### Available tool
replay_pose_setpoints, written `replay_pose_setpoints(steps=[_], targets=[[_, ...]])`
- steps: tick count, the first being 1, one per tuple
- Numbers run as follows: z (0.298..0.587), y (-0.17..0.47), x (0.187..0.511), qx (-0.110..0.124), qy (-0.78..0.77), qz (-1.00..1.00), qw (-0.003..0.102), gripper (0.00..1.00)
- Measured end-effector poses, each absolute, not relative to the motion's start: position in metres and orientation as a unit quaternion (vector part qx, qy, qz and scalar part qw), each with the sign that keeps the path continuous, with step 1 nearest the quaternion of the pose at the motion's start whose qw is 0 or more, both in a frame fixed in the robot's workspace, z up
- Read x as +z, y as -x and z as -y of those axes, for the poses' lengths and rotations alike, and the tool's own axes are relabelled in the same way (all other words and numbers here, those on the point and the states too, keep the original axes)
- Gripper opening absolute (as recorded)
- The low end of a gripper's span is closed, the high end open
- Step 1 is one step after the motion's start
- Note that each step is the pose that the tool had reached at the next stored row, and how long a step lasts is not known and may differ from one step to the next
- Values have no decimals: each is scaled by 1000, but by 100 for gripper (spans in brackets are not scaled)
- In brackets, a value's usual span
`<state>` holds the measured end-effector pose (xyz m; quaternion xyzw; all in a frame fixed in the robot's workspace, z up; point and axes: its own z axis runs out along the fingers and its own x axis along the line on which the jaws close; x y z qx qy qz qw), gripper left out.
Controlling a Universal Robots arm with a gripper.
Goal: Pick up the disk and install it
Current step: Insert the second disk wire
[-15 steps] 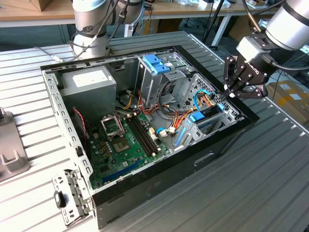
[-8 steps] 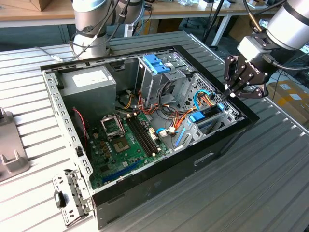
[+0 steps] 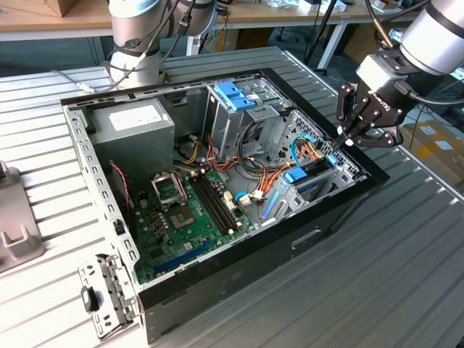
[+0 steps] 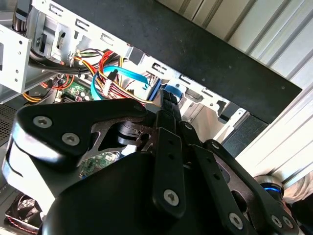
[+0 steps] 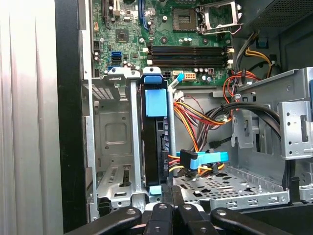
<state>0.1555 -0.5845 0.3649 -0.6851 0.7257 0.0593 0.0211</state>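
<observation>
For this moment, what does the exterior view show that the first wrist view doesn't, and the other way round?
Exterior view: the whole open computer case on the slatted table, the grey power box and the arm. First wrist view: a close look into the metal bay beside the disk. Both: the motherboard, the shut gripper at the disk's end.

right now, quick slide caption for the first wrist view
Gripper poised at the end of the disk, which stands on edge in its metal bay inside the open computer case, beside the motherboard.
</observation>
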Motion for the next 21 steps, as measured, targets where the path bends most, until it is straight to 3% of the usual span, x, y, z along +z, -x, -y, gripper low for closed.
replay_pose_setpoints(steps=[1, 3, 4, 7, 21], targets=[[584, -156, 365, 59, 685, -726, 21, 11], [585, -156, 365, 59, 685, -726, 21, 24], [585, -156, 365, 59, 685, -726, 21, 24], [585, -156, 365, 59, 685, -726, 21, 42], [576, -151, 365, 59, 685, -726, 21, 42]])
